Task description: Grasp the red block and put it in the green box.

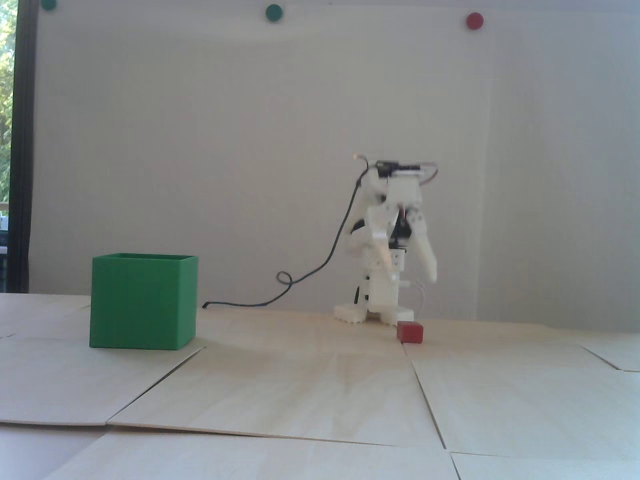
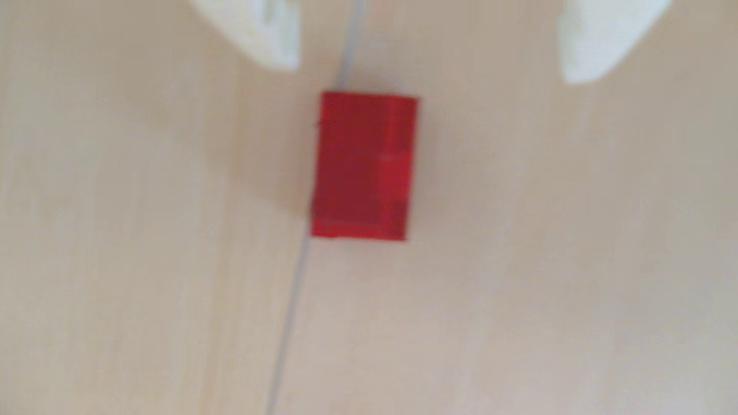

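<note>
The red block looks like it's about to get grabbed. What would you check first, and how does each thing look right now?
1. Hand open wide enough: ok, both fingers spread past the red block.
2. Block lined up between fingers: ok in the wrist view.
3. Hand low enough to close: not ok, fingertips hang above the block in the fixed view.
4. Block lying flat on the table: ok.
5. Green box upright, open: ok.
6. Box empty: cannot tell.

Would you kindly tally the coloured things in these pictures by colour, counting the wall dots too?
Red: 2, the red block and one wall dot.
Green: 3, the green box and two wall dots.
Total: 5.
</note>
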You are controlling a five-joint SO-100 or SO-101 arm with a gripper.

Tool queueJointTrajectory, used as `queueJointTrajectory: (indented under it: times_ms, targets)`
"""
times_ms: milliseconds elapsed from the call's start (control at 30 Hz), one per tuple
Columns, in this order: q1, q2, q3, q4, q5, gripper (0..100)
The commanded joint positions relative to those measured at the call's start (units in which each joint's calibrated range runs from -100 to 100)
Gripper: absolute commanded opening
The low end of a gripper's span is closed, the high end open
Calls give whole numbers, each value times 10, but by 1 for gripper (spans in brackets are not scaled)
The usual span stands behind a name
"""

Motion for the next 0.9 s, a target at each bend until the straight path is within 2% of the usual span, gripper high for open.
queueJointTrajectory:
  times_ms: [0, 100, 267, 567, 867]
  targets:
    - [-4, 189, -144, 19, -26, 24]
    - [17, 302, -173, 27, -28, 24]
    - [45, 378, -190, 18, -24, 24]
    - [111, 488, -189, -100, -23, 24]
    - [123, 569, -185, -173, -23, 24]
